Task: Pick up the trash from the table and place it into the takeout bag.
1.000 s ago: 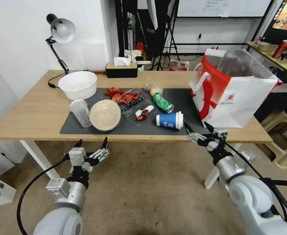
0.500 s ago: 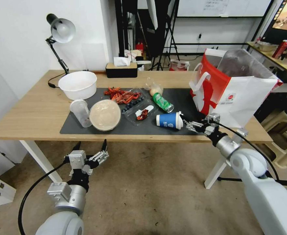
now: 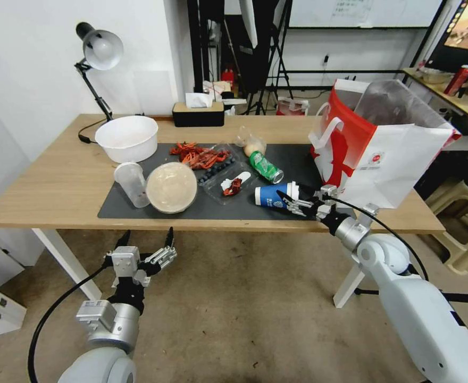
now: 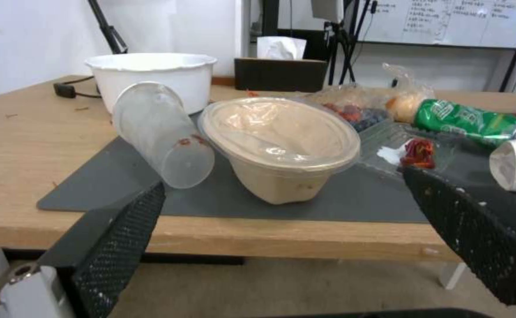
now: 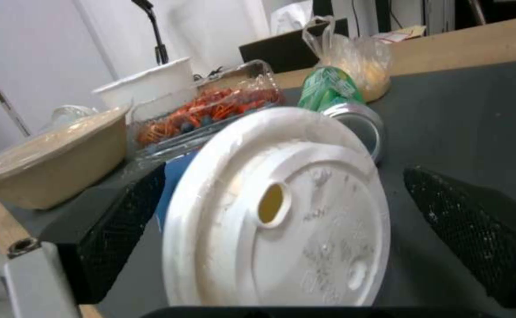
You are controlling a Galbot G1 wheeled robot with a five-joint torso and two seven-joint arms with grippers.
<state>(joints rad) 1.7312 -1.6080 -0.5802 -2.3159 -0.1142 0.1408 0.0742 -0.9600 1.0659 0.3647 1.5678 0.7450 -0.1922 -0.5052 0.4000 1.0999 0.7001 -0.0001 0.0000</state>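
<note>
Left tool (image 3: pixel 145 242) hangs wide open in front of the tabletop (image 3: pixel 48 186) edge, idle, while over on the right the right tool (image 3: pixel 293 197) is spread wide around the lid end of the blue cup (image 3: pixel 274 194) lying on the mat. I'd push a bit deeper so the pads clamp the cup body rather than the lid, which could pop off. Takeout bag (image 3: pixel 399 159) stands just beyond; can't see what's inside it.

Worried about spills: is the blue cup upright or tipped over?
Tipped over. The blue cup lies on its side on the mat, lid on, facing the open right pincer.
</note>
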